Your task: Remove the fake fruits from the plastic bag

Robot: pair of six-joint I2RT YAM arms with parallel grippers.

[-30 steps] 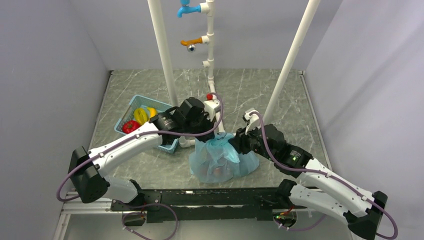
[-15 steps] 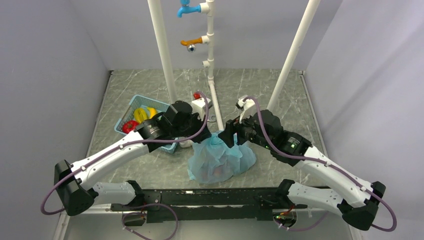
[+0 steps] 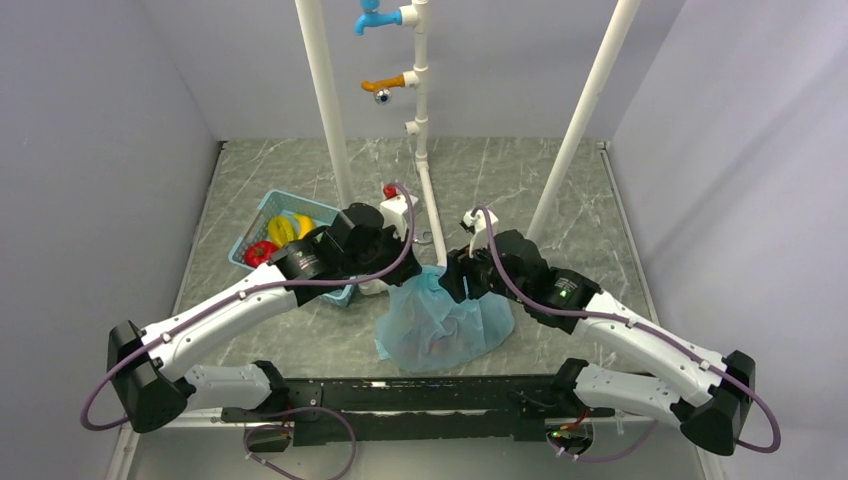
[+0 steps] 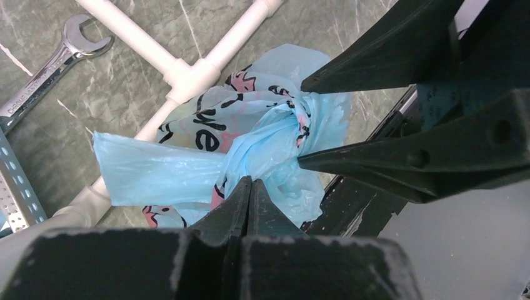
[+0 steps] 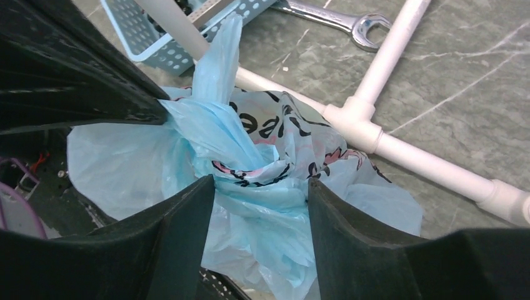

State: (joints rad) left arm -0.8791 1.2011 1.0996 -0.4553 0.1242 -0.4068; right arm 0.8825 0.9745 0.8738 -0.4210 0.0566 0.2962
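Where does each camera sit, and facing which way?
Top external: above and behind, looking down on the grey marbled table; left arm, right arm show.
Left wrist: on that arm, down past the shut left gripper onto the crinkly light-blue plastic bag.
Right wrist: likewise, the right gripper straddling the bag's knot.
Wrist views share the bag and steel spanner.

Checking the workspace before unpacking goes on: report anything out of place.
A metal wrench lies on the table beside the white pipe frame. It is a real tool with no evident part in this job. The plastic bag is knotted shut at its top.
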